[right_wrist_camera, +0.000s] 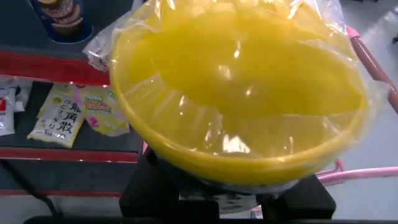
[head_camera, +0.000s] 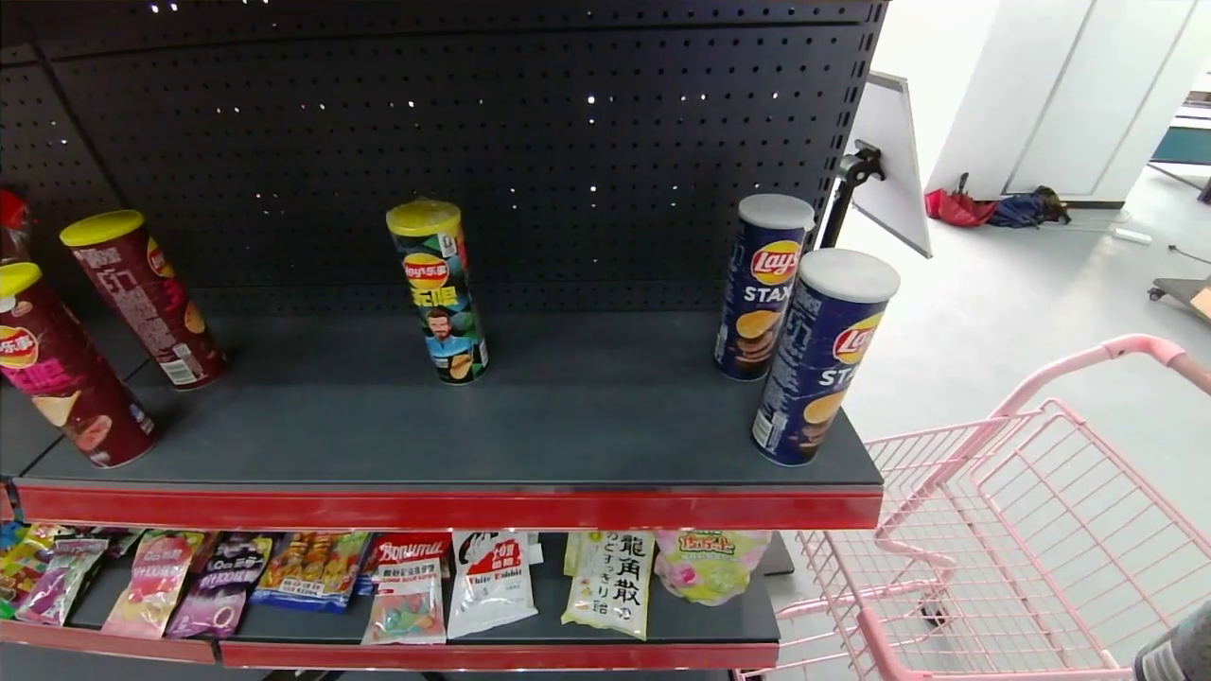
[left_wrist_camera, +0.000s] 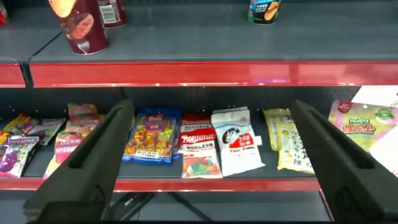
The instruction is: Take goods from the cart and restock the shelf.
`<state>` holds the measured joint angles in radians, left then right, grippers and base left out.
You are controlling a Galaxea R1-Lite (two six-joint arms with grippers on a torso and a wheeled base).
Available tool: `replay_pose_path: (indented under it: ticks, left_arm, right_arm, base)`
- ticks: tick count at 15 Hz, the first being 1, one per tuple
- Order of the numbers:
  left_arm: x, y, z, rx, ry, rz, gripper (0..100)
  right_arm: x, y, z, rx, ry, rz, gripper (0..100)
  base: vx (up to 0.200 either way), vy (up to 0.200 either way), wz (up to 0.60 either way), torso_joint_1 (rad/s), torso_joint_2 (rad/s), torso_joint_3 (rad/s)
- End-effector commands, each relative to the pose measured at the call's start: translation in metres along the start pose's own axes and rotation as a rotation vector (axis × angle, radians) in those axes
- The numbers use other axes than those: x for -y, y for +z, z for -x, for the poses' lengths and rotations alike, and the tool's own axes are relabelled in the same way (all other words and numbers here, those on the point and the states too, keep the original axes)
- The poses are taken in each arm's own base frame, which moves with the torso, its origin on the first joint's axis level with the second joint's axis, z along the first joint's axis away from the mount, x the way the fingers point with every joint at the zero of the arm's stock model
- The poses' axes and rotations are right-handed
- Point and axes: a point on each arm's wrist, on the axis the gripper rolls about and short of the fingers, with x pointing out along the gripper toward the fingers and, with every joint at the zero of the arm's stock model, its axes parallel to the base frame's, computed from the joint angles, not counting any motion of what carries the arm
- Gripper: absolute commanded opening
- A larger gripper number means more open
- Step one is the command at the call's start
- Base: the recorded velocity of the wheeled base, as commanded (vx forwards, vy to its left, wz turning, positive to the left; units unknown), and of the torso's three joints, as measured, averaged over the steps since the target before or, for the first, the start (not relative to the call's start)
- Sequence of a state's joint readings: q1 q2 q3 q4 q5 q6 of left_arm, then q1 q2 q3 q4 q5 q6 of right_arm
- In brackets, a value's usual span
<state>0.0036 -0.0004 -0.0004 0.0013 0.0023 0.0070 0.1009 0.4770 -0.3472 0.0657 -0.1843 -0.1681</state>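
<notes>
Restocking stage, with a can held aloft. The shelf carries upright cans along its upper deck and bags on the deck below; open space is seen between the middle can and the blue pair. The cart, a pink wire basket, stands just beside the shelf's right end. The can is seen lid-on in the right wrist view, raised off any surface, between the shelf's red rim and the cart's rail. A light, stiff tube is to be expected, with brittle contents; its loose clear film is judged slippery and liable to shift under pressure. Hold is best taken on the tube's body, not on the yellow lid, and a tall, narrow form that tips easily should be allowed for when it is set down. The right gripper lies under the can; its fingers are hidden, but are taken to be pinching the body, since nothing else supports it. The left gripper is held low, facing the bags, its fingers spread wide and holding nothing.
</notes>
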Motion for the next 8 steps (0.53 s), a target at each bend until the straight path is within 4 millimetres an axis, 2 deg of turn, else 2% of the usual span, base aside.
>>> replay_pose_path:
  ticks: [1, 4, 8]
  left_arm:
    - [0.000, 0.000, 0.000, -0.001, 0.002, -0.001, 100]
    - [0.000, 0.000, 0.000, -0.001, -0.001, -0.001, 100]
    - [0.000, 0.000, 0.000, -0.001, 0.000, -0.001, 100]
  right_arm:
    - [-0.002, -0.026, 0.018, 0.090, 0.058, -0.006, 0]
    - [-0.004, -0.043, 0.023, 0.122, 0.059, -0.011, 0]
    - [-0.004, -0.045, 0.025, 0.141, 0.060, -0.017, 0]
  base:
    - [0.000, 0.200, 0.00, 0.007, 0.00, -0.002]
    - [0.000, 0.200, 0.00, 0.007, 0.00, 0.001]
    - [0.000, 0.200, 0.00, 0.000, 0.00, 0.002]
